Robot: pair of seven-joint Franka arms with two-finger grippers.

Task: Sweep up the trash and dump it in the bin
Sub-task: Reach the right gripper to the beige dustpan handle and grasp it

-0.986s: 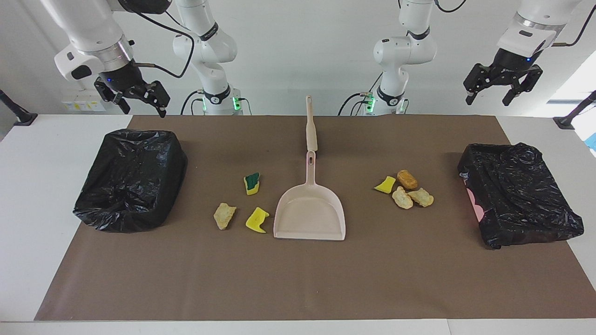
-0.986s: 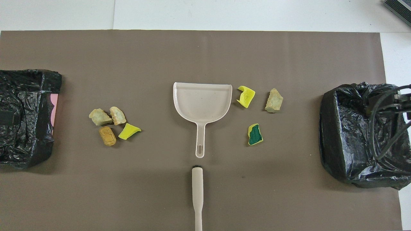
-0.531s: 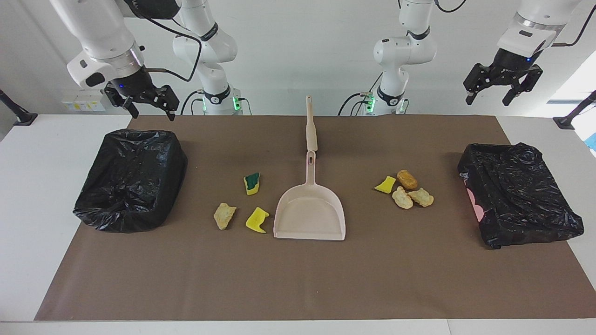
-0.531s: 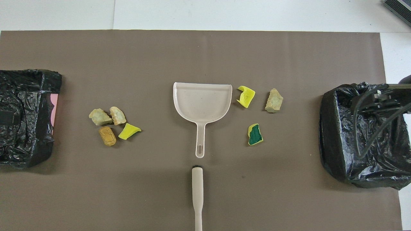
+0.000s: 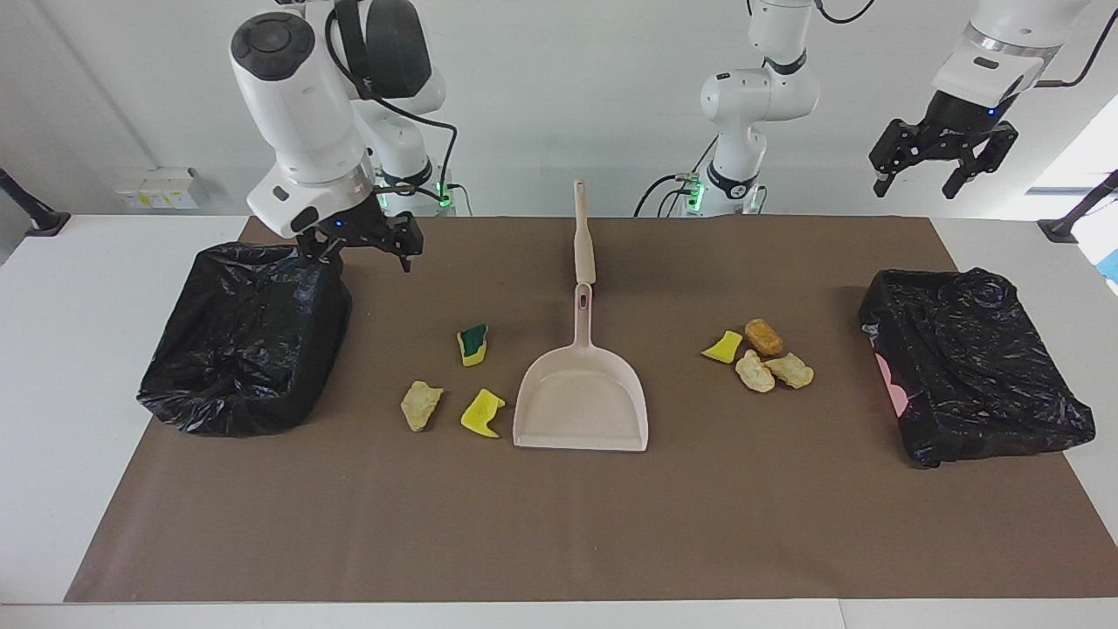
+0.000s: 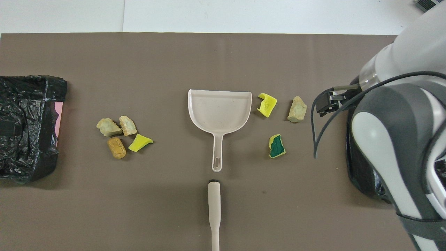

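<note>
Trash lies on the brown mat either side of a beige dustpan (image 5: 581, 397) (image 6: 219, 111). Toward the right arm's end are a green-faced sponge (image 5: 472, 343) (image 6: 277, 146), a yellow sponge (image 5: 482, 413) (image 6: 267, 104) and a tan chunk (image 5: 421, 405) (image 6: 297, 109). Toward the left arm's end several yellow and brown scraps (image 5: 763, 354) (image 6: 120, 136) cluster together. Two bins lined with black bags stand at the table's ends (image 5: 249, 336) (image 5: 974, 362). My right gripper (image 5: 358, 249) hangs open and empty over the mat, just inward of its bin. My left gripper (image 5: 917, 182) waits open, high over the table's corner.
A beige brush handle (image 5: 583, 236) (image 6: 214, 209) lies in line with the dustpan's handle, nearer to the robots. In the overhead view the right arm (image 6: 400, 139) covers most of its bin (image 6: 359, 170). White table borders the mat.
The right arm has swung in from over its bin and come down, its gripper now over the mat beside the bin. The left arm and all the things on the mat have stayed put.
</note>
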